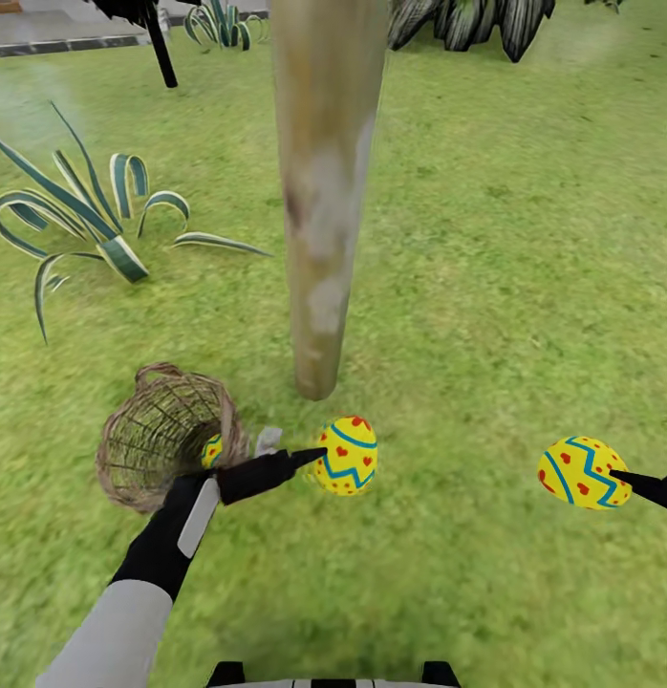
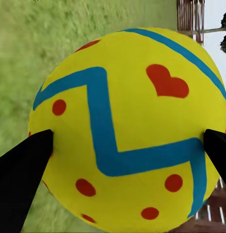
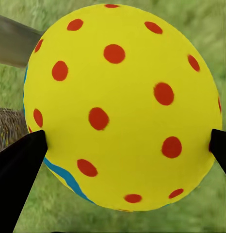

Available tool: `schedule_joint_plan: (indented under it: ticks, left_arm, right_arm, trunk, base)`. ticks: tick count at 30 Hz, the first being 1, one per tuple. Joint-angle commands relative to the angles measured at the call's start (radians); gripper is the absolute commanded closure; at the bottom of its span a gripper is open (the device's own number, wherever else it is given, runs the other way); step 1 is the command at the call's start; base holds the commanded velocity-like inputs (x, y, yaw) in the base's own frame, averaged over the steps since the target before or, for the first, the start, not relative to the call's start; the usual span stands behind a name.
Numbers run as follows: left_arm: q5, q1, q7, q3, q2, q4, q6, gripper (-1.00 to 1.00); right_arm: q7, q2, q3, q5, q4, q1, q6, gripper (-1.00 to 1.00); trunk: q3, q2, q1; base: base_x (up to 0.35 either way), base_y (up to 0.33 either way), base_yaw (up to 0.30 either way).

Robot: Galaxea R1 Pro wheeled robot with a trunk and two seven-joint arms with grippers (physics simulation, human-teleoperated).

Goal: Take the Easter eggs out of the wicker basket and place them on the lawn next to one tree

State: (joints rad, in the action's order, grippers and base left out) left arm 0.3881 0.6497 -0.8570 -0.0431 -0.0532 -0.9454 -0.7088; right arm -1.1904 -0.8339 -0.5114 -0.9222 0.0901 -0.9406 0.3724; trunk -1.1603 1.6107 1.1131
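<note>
The wicker basket point(image 1: 161, 435) stands upright on the lawn point(image 1: 486, 239), its mouth facing up, with one yellow Easter egg point(image 1: 212, 449) inside. My left gripper point(image 1: 319, 457) is shut on a second egg point(image 1: 346, 455), held low in front of the foot of the tree point(image 1: 322, 191); that egg point(image 2: 127, 131) sits between black fingertips point(image 2: 25, 165) in the left wrist view. At the right edge my right gripper point(image 1: 615, 475) is shut on the third egg point(image 1: 581, 472), seen as a red-dotted egg point(image 3: 122, 107) between fingertips point(image 3: 21, 165) in the right wrist view.
A striped spiky plant point(image 1: 95, 225) grows left of the trunk. More striped plants point(image 1: 477, 19) and a dark thin trunk point(image 1: 161, 48) stand at the back, with paving point(image 1: 56, 29) at far left. Grass stretches to the right of the tree.
</note>
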Motion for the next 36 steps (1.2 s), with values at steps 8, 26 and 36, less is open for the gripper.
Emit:
schedule_joint_plan:
  ticks: [8, 26, 36]
  left_arm:
    - [0.002, 0.002, 0.243, 0.013, -0.069, 0.068, 0.186, 1.0]
    - [0.003, 0.001, 0.361, 0.017, -0.071, 0.134, 0.387, 1.0]
    - [0.001, 0.001, 0.514, 0.02, -0.092, 0.205, 0.477, 1.0]
  right_arm:
    - [-0.001, -0.001, -0.007, -0.01, 0.0, 0.0, 0.01, 1.0]
    - [0.0, -0.001, -0.008, -0.01, 0.0, 0.0, 0.01, 1.0]
    - [0.29, 0.209, -0.005, -0.014, -0.03, 0.0, -0.107, 1.0]
  trunk:
    - [-0.001, 0.0, 0.0]
    - [-0.005, 0.0, 0.0]
    - [-0.005, 0.0, 0.0]
  base:
    - [0.095, -0.261, 0.0]
    - [0.051, -0.049, 0.201]
    - [0.014, -0.015, 0.001]
